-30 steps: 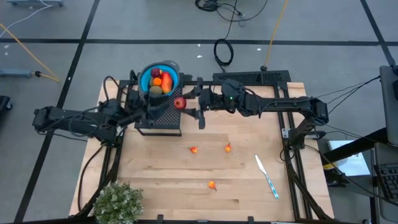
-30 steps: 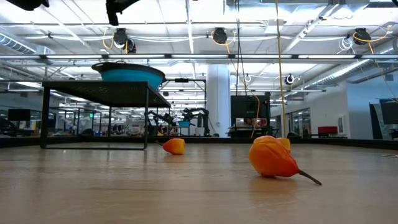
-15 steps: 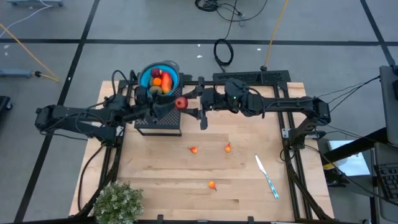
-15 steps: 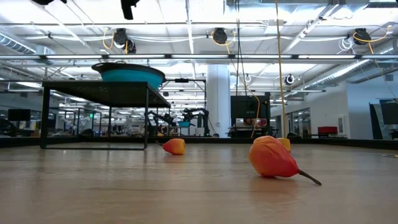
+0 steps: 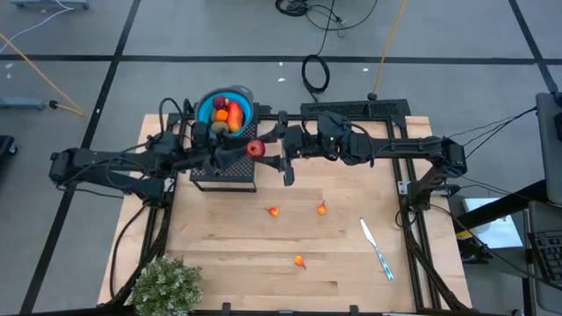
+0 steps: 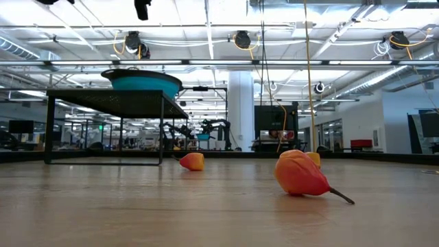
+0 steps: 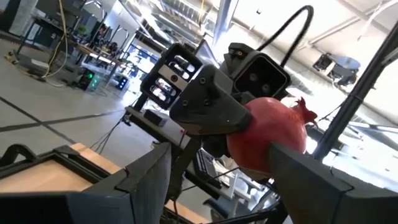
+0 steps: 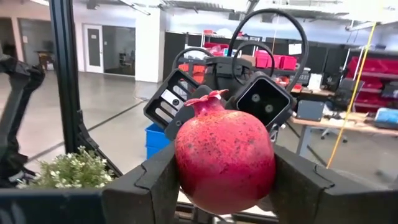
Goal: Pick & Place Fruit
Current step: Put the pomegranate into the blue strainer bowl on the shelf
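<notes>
Right wrist view: pomegranate (image 8: 225, 158) between end effector (image 8: 224, 180) fingers.

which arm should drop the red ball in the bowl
Right. Its pincer already grips the red ball beside the bowl; the left pincer is open, facing it.

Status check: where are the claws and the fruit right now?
Right claw shut on pomegranate, beside the bowl. Left claw open, facing it. Three orange bits on table. Nothing else between claws.
</notes>
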Robot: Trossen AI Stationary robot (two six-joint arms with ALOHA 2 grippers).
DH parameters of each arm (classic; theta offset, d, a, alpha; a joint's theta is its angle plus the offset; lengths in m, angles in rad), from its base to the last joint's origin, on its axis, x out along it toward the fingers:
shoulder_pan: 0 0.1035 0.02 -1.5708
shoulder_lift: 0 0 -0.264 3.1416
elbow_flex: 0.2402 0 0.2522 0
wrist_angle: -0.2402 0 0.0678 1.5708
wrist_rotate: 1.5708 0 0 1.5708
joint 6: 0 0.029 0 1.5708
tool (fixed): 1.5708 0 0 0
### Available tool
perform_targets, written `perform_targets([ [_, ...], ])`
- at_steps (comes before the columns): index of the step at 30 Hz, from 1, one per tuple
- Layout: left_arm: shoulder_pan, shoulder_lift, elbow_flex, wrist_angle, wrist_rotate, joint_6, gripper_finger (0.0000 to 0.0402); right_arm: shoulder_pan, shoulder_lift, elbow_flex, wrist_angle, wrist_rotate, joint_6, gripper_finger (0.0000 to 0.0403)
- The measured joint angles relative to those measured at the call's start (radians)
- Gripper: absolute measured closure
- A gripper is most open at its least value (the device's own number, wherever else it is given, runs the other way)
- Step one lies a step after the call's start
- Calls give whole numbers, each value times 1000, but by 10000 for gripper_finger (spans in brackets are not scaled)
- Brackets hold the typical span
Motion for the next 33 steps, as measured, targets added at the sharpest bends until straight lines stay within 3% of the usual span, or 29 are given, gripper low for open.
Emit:
perform_targets([
  [26, 48, -61, -1, -279, 59, 48, 130, -4, -23, -3, -6, 39, 48, 209],
  [33, 62, -60, 1, -181, 86, 0, 130, -15, -39, -4, -60, 41, 37, 209],
])
